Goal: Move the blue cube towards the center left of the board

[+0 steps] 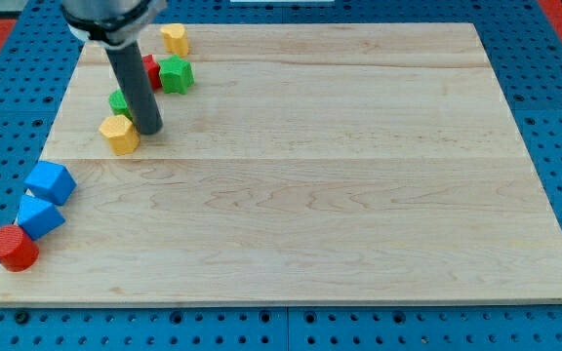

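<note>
Two blue blocks lie at the board's lower left edge: a blue cube (50, 182) and just below it a second blue block (40, 215). A red cylinder (12, 248) touches the lower blue block at the bottom left corner. My tip (150, 130) is at the upper left of the board, well above and to the right of the blue blocks. It stands right beside a yellow block (120, 135), on that block's right.
A green block (120, 101) is partly hidden behind the rod. A red block (150, 70), a green star-like block (176, 75) and a yellow block (175, 40) cluster at the top left. The wooden board (359, 175) lies on a blue pegboard.
</note>
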